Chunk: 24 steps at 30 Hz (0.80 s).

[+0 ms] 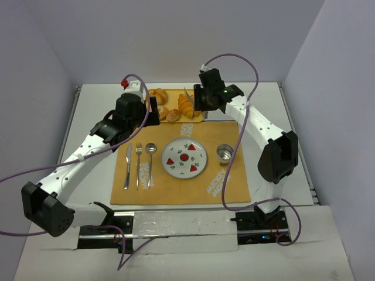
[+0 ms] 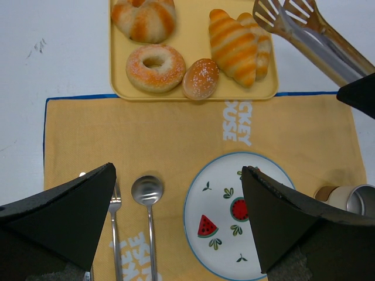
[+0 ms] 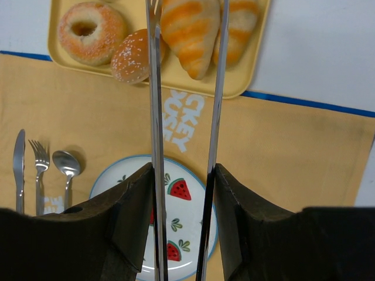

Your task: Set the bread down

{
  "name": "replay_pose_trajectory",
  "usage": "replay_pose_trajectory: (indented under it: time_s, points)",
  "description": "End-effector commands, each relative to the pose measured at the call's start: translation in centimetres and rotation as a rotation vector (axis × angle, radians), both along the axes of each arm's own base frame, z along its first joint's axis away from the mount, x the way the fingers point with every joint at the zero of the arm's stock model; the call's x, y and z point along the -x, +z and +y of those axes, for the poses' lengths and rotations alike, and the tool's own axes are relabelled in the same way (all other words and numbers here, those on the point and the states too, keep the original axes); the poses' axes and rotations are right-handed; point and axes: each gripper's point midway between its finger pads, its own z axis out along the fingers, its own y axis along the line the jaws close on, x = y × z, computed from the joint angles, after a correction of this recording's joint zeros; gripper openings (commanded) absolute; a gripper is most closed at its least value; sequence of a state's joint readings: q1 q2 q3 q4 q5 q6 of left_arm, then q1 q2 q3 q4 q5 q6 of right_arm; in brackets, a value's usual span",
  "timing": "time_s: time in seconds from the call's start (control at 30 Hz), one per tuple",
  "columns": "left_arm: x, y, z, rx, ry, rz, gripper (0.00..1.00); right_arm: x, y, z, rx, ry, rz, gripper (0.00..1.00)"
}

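Nearest the arm bases, the plate (image 1: 200,157) lay on the orange placemat (image 1: 222,181) with nothing on it but its printed watermelon slices. The knife (image 1: 127,167), fork (image 1: 138,164) and spoon (image 1: 150,161) lay in a row to the plate's left. A metal cup (image 1: 224,153) stood just to its right.

The left gripper (image 2: 177,170) hung beyond the fork and spoon, its fingers wide apart with nothing between them. The right gripper (image 3: 183,170) was clamped on a pair of tongs (image 3: 155,105), one finger pressed against each arm. The tongs reached away from the plate toward the yellow tray (image 2: 193,29) beyond it.

The bread (image 3: 190,32), a striped croissant, lay on that tray, framed between the two tong arms in the right wrist view. A second croissant (image 3: 237,26) lay against its side. A sugared ring (image 2: 153,67) and a small round roll (image 2: 200,78) sat further left.

By this evidence the task had barely begun. The croissant had not yet been lifted, and the grasp, the carry and the setting down on the plate all remained.

The tong tips ran off the top of the right wrist view, so contact with the croissant could not be judged. In the top view the right arm hid part of the tray. A striped bun (image 2: 143,17) was cut off by the frame edge.
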State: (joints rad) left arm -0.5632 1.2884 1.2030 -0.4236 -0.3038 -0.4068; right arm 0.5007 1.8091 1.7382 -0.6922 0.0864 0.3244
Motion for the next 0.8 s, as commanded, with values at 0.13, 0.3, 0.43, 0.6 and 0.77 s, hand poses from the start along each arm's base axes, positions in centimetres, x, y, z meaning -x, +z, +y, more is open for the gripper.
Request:
replay_pose_trajectory:
  time_s: [0.13, 0.3, 0.43, 0.6, 0.77]
  points:
    - [-0.1, 2.4, -0.1, 0.032, 0.005, -0.061, 0.99, -1.0, 0.7, 2.5, -0.013, 0.031, -0.038, 0.50]
    - [0.0, 2.3, -0.1, 0.030, 0.001, -0.060, 0.99, -1.1, -0.3, 2.9, 0.011, 0.029, -0.025, 0.50]
    - [-0.1, 2.3, -0.1, 0.033, 0.003, -0.061, 0.99, -1.2, -0.8, 3.0, 0.028, 0.026, -0.019, 0.50]
    - [-0.1, 2.3, -0.2, 0.033, 0.001, -0.059, 0.99, -1.2, -1.4, 2.9, 0.052, 0.016, -0.011, 0.50]
    - [-0.1, 2.2, -0.2, 0.032, -0.003, -0.057, 0.99, -1.4, -2.0, 2.6, 0.080, 0.001, -0.006, 0.51]
